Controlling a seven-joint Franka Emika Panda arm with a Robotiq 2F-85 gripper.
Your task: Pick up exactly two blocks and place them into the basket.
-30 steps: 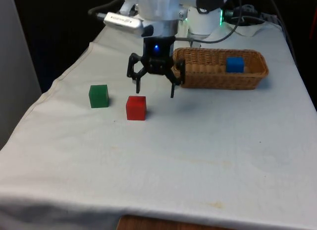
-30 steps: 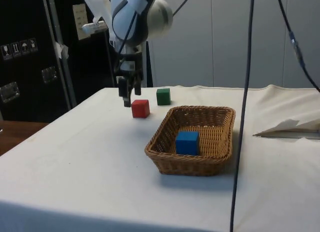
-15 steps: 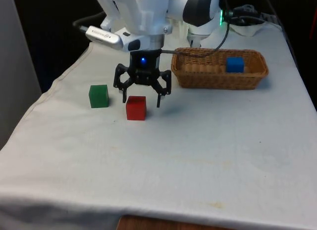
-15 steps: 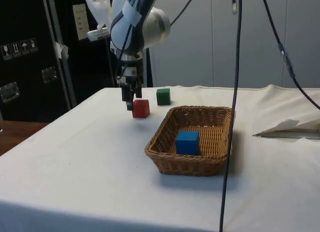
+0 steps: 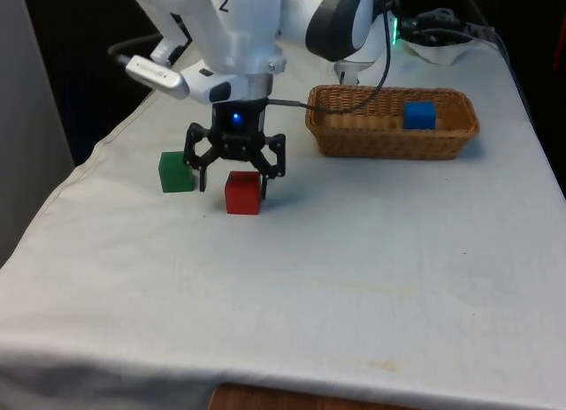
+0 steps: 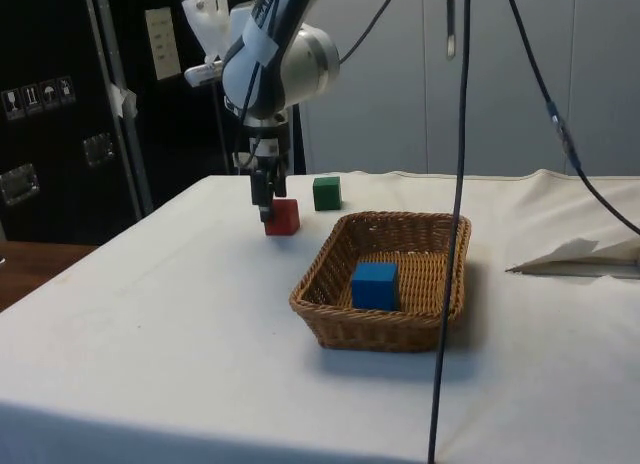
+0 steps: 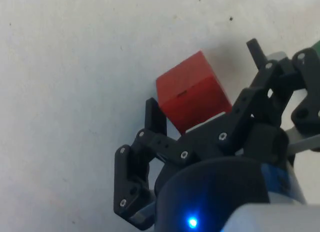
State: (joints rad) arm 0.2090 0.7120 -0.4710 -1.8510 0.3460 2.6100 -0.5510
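Lowered since a moment ago, my jaws (image 5: 233, 177) hang apart astride the red block (image 5: 242, 192); I should centre it before closing.

The white-clothed table (image 5: 354, 251) bears a basket (image 5: 392, 136), red block (image 5: 242, 193) and green block (image 5: 177, 172).

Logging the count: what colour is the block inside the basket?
Blue block, clearest in the side view.

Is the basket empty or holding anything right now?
Not empty. The basket holds one blue block; the red block and green block sit on the cloth outside it.
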